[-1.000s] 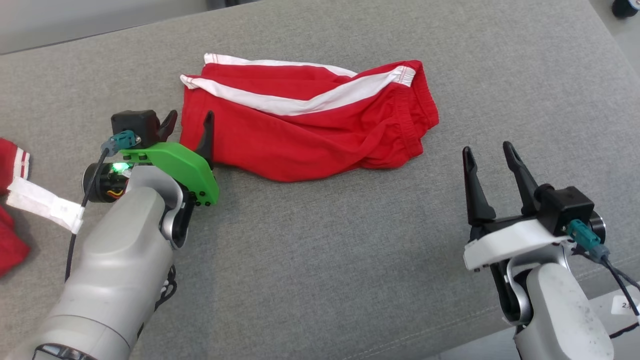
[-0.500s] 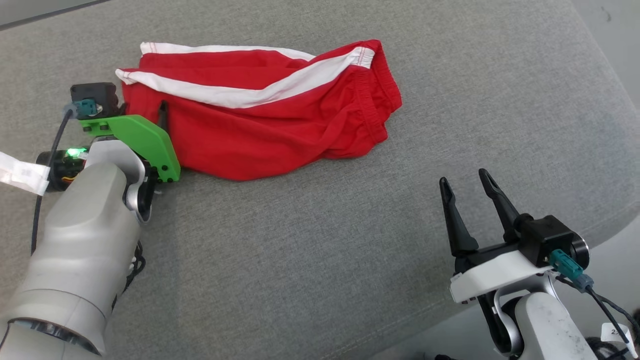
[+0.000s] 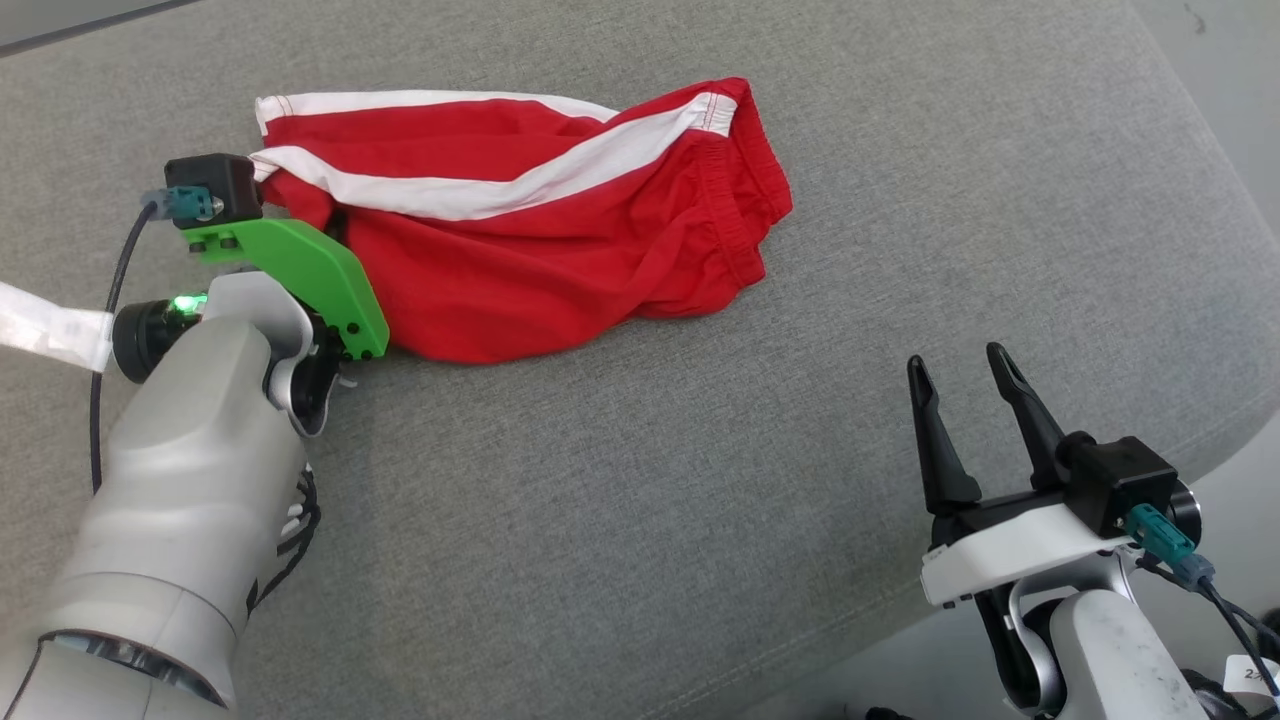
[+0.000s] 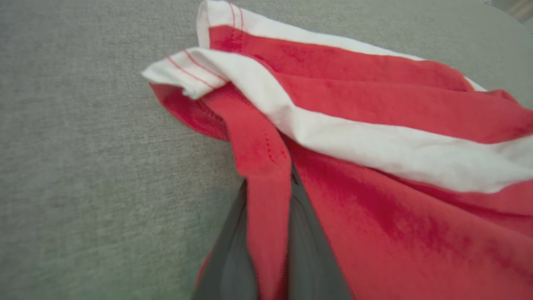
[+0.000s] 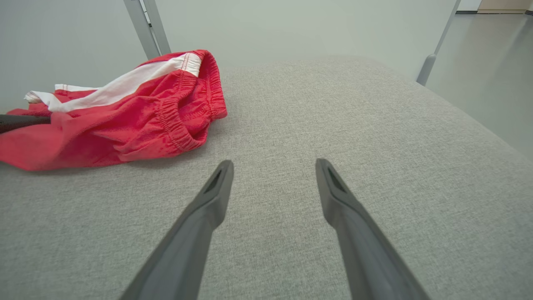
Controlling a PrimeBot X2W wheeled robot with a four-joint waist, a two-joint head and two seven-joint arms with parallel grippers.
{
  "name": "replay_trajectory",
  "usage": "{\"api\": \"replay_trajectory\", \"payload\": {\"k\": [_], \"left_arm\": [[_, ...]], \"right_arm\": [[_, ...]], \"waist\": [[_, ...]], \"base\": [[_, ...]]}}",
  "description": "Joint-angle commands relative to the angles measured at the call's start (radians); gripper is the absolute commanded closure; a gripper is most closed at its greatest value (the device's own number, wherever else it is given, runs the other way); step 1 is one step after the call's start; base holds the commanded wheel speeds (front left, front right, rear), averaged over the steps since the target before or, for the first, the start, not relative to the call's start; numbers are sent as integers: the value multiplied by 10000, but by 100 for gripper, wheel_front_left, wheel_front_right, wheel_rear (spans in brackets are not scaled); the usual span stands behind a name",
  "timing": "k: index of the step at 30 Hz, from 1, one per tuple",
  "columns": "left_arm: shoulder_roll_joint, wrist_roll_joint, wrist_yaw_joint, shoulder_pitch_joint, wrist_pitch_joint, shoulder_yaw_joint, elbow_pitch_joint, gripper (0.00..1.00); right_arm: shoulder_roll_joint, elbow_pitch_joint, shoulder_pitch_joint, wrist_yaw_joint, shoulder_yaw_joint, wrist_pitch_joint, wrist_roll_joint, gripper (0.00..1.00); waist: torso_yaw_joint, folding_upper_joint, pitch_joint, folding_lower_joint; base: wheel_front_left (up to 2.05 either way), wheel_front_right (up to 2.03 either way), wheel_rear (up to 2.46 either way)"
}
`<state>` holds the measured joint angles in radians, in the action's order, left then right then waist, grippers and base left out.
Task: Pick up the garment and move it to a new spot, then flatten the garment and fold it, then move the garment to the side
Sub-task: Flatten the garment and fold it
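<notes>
Since 0.5 s ago: hem corner has bunched up at left gripper (image 4: 270, 179).
Red fabric shorts with white side stripes (image 3: 560, 260) lie crumpled on grey woven cushion (image 3: 640, 500), a hem fold pinched between left fingers (image 4: 231, 258). Right gripper (image 3: 955, 358) spread over bare cushion, well apart. Small white tag (image 3: 1250, 672) reads "2", rest cut off.
</notes>
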<state>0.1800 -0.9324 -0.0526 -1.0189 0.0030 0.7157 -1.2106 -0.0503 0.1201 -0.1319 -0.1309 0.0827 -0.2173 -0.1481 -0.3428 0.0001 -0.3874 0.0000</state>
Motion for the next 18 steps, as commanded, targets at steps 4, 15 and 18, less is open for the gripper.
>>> {"api": "replay_trajectory", "payload": {"k": [4, 15, 18], "left_arm": [[-146, -233, -53, 1030, -682, -125, -126, 100], [-615, -1061, -436, 2924, -2161, -764, 606, 100], [-674, -1103, -364, 3318, -2315, -820, 835, 80]], "right_arm": [[-6, -81, 164, 2, -251, 51, 71, 0], [-9, -397, 525, 2, -724, 481, 481, 0], [-10, -534, 664, 2, -832, 651, 588, 0]], "waist": [[436, -1, 358, 0], [1336, -1, 1579, 0], [1449, -1, 1819, 0]], "base": [[0, 0, 0], [0, 0, 0], [0, 0, 0]]}}
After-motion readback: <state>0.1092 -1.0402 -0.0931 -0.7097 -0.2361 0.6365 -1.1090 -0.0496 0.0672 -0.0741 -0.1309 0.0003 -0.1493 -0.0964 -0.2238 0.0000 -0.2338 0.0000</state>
